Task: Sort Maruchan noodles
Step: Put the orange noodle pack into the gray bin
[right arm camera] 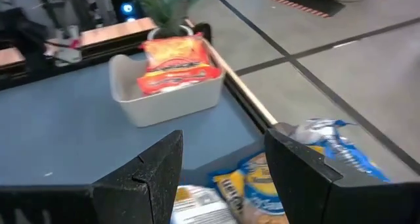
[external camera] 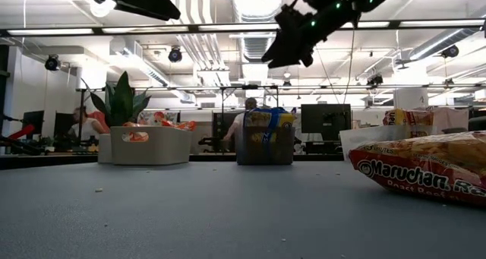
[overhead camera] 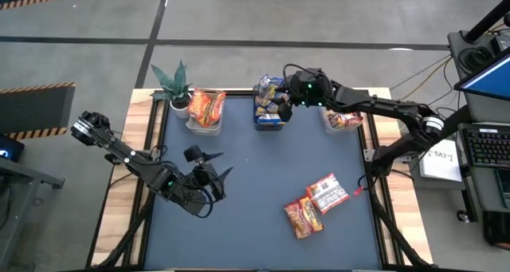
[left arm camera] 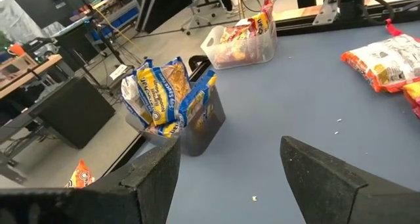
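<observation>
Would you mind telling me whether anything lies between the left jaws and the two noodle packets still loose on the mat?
Nothing visible does. The left gripper hangs open over bare mat, and the two loose packets lie farther toward the right side with only clear mat between. The right gripper is away over the middle bin.

Open office with monitors (external camera: 326, 118), desks and ceiling strip lights (external camera: 45, 32)
</observation>
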### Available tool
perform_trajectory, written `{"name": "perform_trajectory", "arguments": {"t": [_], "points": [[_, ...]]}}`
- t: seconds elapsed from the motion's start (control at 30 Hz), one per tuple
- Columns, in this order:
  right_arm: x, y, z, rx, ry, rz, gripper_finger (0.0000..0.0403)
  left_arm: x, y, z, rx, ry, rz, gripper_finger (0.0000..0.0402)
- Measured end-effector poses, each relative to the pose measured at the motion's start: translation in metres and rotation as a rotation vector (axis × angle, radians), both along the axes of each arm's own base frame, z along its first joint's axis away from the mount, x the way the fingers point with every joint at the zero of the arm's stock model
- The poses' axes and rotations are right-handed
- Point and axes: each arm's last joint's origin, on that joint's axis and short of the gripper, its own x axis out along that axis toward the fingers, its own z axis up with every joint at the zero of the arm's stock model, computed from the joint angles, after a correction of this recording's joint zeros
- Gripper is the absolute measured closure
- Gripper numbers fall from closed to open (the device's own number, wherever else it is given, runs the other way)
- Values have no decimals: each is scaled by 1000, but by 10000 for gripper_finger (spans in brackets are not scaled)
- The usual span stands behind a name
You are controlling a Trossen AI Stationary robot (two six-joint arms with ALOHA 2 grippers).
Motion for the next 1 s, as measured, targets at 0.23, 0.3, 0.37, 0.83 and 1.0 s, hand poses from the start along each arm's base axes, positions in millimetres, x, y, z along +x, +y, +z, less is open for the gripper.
{"name": "perform_trajectory", "arguments": {"t": [0.23,0.3,0.37,0.83,1.0], "points": [[0,45,3,180,48,145,200,0,1,0,14,11,-1,157],[2,61,-1,268,84,198,200,0,1,0,19,15,-3,157],[2,76,-7,363,147,223,200,0,1,0,24,20,-5,157],[-21,177,-48,787,684,72,200,1,1,0,30,24,-6,157],[-29,202,-59,866,746,-3,200,1,1,0,30,24,-6,157]]}}
